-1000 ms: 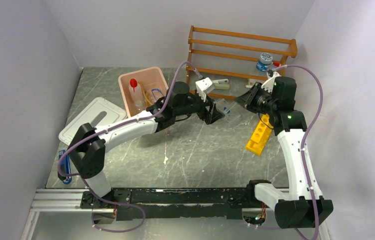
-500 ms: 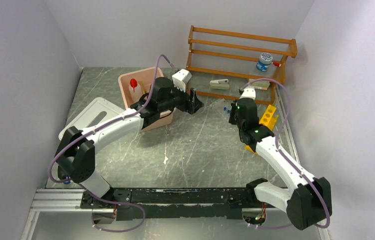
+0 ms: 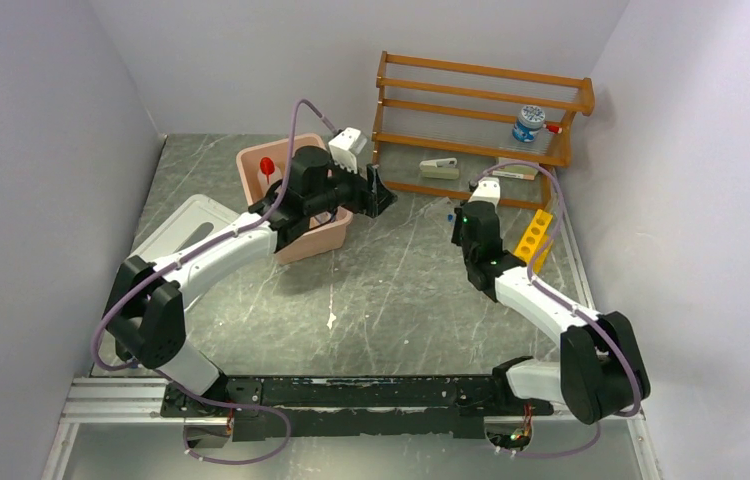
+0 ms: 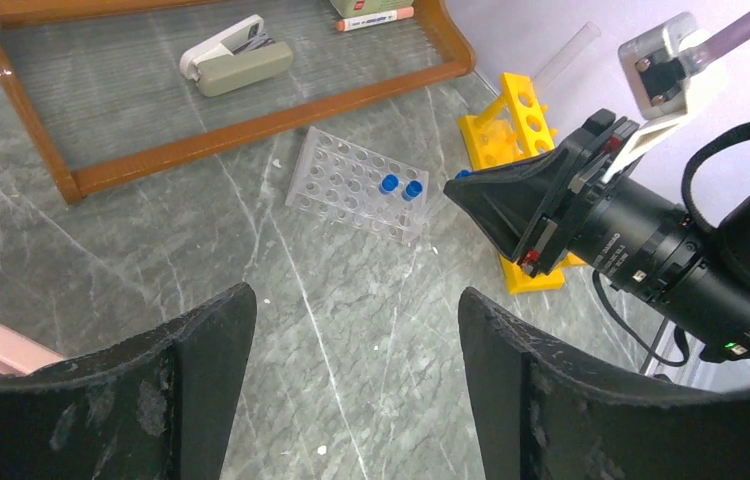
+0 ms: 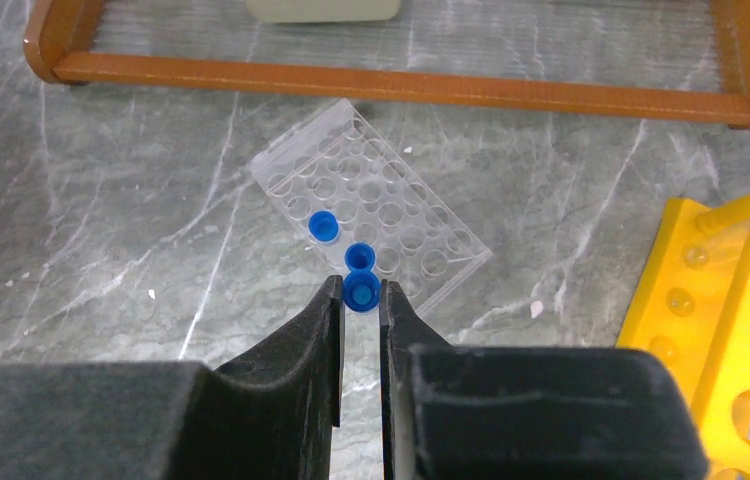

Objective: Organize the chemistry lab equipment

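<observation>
My right gripper (image 5: 359,292) is shut on a small blue cap (image 5: 361,290). It holds the cap at the near edge of a clear holed plate (image 5: 406,195) that lies on the table. Two more blue caps (image 5: 324,227) sit in the plate's holes. The yellow holed rack (image 5: 741,330) lies just right of it. My left gripper (image 4: 356,330) is open and empty, above the table left of the plate (image 4: 346,180). In the top view it (image 3: 383,193) hangs beside the pink bin (image 3: 316,240), which holds the red-capped wash bottle (image 3: 268,175). The right gripper (image 3: 457,214) is low by the rack (image 3: 534,238).
A wooden shelf rack (image 3: 481,100) stands at the back with a white stapler-like item (image 4: 236,60) and a blue-lidded jar (image 3: 528,122) on it. A white lid (image 3: 176,235) lies at the left. Walls close in on both sides.
My left gripper has drawn back from the clear plate to the left, next to the pink bin. My right arm has swung down and left, lowering its gripper to the plate.
</observation>
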Tool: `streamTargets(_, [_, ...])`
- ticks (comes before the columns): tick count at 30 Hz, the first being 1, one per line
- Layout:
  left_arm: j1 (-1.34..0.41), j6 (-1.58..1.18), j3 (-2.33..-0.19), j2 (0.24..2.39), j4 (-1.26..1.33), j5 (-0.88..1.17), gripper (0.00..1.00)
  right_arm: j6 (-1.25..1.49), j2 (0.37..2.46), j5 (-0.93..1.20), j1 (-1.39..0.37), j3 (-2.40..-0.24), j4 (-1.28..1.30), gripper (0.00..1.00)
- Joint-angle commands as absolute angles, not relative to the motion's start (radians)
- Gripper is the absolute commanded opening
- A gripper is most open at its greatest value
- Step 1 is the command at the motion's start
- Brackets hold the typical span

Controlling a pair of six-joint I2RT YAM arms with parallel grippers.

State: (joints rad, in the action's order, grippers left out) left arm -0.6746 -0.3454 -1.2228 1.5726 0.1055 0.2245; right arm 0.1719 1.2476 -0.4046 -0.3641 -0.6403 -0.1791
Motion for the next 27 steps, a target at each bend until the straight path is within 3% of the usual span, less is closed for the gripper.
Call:
streamTargets(1, [-0.656,-0.369,-1.252,1.575,0.124,0.272,0.77,0.171,1.272,-0.416,-0.368,-0.612,-0.291,0.06])
streamTargets(21, [-0.631,-0.376,-1.247,1.579,0.134,0.281,0.77,0.137,1.341,-0.433,-0.356,-0.568,-0.367,0.09])
streamTargets(27, [-0.628,-0.392,-1.242,1.585,0.150,0.295,0.77,0.131,1.342,-0.425,-0.354,-0.551,-0.385,0.15])
